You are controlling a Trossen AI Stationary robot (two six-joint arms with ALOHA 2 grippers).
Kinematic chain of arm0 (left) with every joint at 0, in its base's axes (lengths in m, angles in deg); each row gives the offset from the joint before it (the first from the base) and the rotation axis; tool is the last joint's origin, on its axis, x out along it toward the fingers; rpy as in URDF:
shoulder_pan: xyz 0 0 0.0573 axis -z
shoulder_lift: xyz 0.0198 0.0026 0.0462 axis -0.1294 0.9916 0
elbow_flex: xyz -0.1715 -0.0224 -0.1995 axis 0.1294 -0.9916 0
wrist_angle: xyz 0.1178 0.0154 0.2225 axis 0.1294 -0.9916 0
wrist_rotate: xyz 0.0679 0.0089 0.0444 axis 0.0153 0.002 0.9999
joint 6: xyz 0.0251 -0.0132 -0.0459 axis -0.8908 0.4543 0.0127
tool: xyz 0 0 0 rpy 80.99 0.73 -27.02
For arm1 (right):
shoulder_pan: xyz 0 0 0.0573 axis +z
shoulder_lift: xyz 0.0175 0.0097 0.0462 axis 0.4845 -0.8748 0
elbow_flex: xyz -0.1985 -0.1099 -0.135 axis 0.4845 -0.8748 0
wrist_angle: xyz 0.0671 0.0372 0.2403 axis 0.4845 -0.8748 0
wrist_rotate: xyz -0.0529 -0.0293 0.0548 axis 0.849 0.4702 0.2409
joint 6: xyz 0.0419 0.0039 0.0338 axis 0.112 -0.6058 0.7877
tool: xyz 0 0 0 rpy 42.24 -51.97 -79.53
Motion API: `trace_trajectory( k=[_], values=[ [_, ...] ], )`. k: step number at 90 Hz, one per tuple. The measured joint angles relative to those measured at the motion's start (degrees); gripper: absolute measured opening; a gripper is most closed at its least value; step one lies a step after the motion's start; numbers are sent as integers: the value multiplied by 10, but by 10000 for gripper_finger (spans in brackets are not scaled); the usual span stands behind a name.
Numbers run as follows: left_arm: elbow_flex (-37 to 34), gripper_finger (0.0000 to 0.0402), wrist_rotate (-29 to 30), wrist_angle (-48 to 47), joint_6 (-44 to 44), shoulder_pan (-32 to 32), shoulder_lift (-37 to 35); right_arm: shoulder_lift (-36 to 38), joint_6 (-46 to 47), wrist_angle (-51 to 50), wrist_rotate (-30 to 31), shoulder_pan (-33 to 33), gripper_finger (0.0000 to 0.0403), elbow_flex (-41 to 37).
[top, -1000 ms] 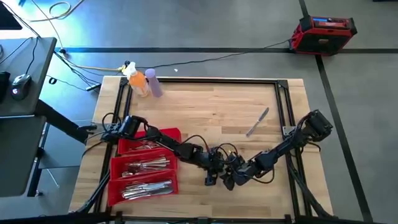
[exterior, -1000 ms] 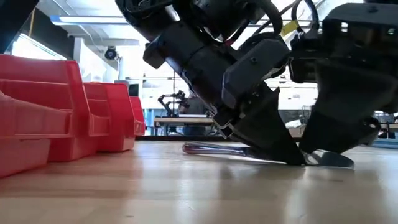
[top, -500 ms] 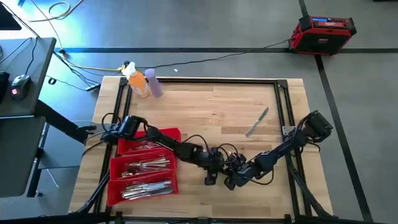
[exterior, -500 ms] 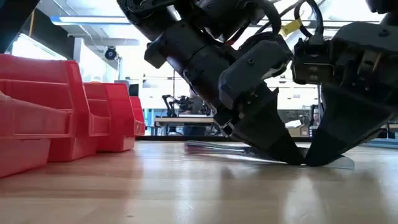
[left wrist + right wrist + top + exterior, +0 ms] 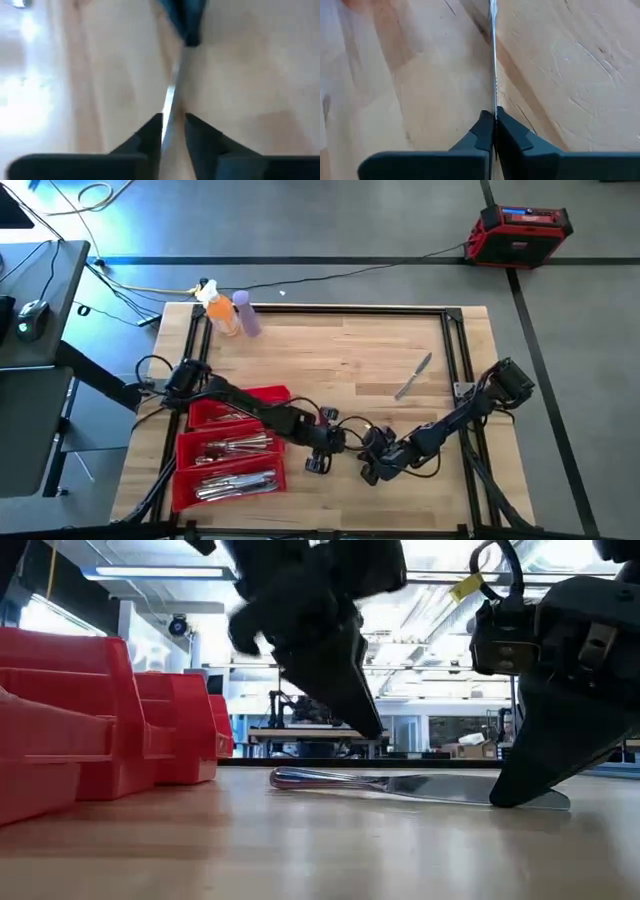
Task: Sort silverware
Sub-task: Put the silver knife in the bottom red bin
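**Low view: table knife clamped at blade tip**

Low view showed a slim, shiny knife lying flat on the wooden table, long axis across the picture, handle toward the red tray. The left gripper, just right of the tray, had its fingers slightly apart, raised clear above the knife. The right gripper was clamped on the blade tip. A second knife lay well apart, farther right. Two bottles stood at the far left corner.
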Motion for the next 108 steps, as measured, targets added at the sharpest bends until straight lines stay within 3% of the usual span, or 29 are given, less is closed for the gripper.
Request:
trace_trajectory(
  k=[9,20,29,39,57,76,86,108],
  values=[
    [0,126,32,0,-12,-4,23,-1,-2,9,0,0,0,-1],
    [1,163,4,4,-8,-13,51,-3,-20,21,-1,0,0,-1],
    [4,167,-23,4,-4,-20,67,-3,-22,23,-1,0,0,-2],
    [4,138,-41,-5,7,-26,74,-3,-21,24,0,0,0,-2],
    [4,17,-59,-8,5,-28,74,22,-55,31,18,2,5,-5],
    [4,6,-42,-22,25,-20,61,113,-106,61,47,8,62,-6],
    [17,4,-8,-95,39,-6,34,164,-170,112,53,37,101,-6],
    [96,2,5,-269,163,66,-85,255,-435,303,217,173,134,-3]
  ],
)
